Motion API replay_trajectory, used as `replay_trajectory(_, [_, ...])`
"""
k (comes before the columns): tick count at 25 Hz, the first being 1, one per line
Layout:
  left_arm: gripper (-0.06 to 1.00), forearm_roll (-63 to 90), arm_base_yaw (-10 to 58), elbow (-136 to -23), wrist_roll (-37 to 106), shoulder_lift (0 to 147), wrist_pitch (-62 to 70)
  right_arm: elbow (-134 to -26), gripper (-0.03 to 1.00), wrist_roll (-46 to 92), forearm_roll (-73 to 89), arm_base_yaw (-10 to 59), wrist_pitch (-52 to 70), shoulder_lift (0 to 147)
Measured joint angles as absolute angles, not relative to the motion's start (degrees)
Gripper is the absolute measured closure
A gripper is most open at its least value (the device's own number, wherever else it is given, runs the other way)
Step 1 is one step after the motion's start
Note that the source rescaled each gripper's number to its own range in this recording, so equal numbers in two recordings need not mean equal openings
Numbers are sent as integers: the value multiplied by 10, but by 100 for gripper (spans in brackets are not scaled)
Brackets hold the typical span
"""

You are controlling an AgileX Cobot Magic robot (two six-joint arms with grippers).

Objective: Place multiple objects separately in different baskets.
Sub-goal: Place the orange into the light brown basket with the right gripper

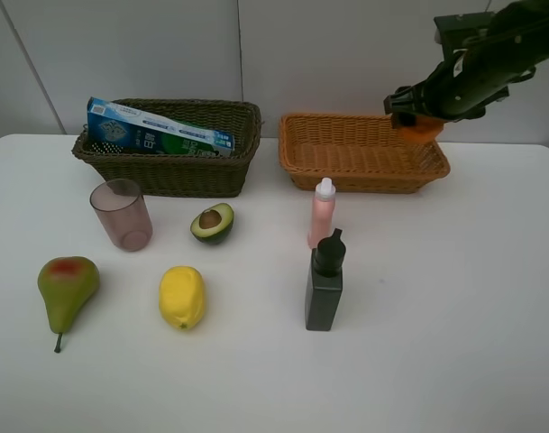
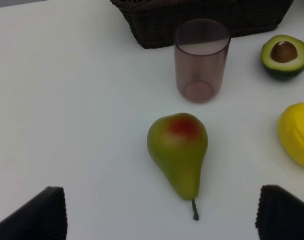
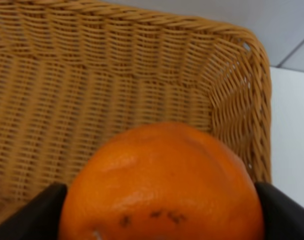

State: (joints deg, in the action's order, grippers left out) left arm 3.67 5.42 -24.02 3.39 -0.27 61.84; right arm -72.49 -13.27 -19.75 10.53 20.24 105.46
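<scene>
Right wrist view: right hand (image 3: 161,212) grips the orange (image 3: 161,175) over the orange-tan basket (image 3: 117,75); left wrist view: left hand (image 2: 164,215) gapes wide near the green-red pear (image 2: 177,152).

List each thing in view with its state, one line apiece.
orange, gripped in right claw, over empty tan basket
left claw, open, empty
toothpaste box, lying in dark basket
cup, upright, empty
avocado half, cut face up
pear, lying on table
lemon, lying on table
pink bottle, upright, capped
dark bottle, upright

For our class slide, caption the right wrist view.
End effector holds an orange over the tan basket.
</scene>
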Motion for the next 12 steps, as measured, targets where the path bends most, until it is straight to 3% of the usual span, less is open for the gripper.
replay_trajectory(12, [-6, 37, 54, -240, 34, -3, 618, -769, 35, -133, -186, 97, 117, 1151])
